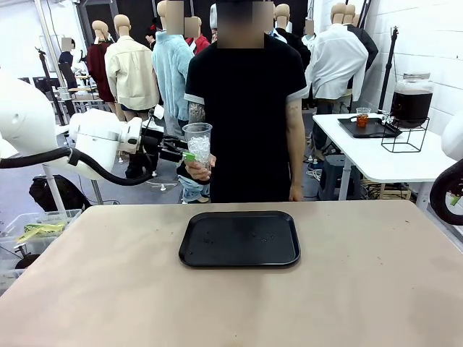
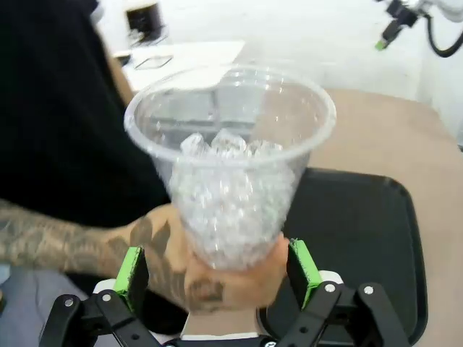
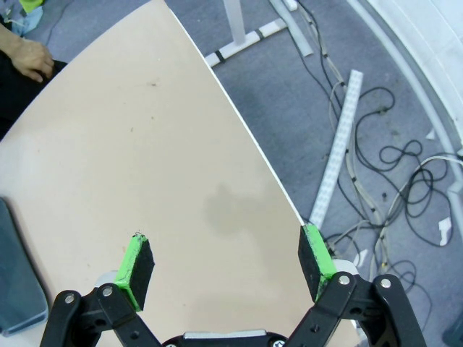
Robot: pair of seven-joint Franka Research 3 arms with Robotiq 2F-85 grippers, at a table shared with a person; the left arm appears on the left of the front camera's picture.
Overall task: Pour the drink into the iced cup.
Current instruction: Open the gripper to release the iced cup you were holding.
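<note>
The iced cup (image 1: pixel 197 142) is a clear plastic cup about half full of ice, held up by the person's hand (image 1: pixel 196 170) beyond the table's far edge. My left gripper (image 1: pixel 185 154) reaches it from the left. In the left wrist view the iced cup (image 2: pixel 231 173) sits in the person's hand (image 2: pixel 217 282), and my left gripper (image 2: pixel 217 266) is open, its green pads (image 2: pixel 132 271) standing off either side of that hand. The drink (image 1: pixel 411 101) is dark brown in a glass dispenser jar at the back right. My right gripper (image 3: pixel 224 264) is open over the table's edge, holding nothing.
A black tray (image 1: pixel 239 239) lies at the middle of the tan table (image 1: pixel 108 289). The dispenser stands on a wire stand on a white side table (image 1: pixel 376 155), next to a small cup of orange-red liquid (image 1: pixel 362 117). Cables lie on the floor (image 3: pixel 376 166).
</note>
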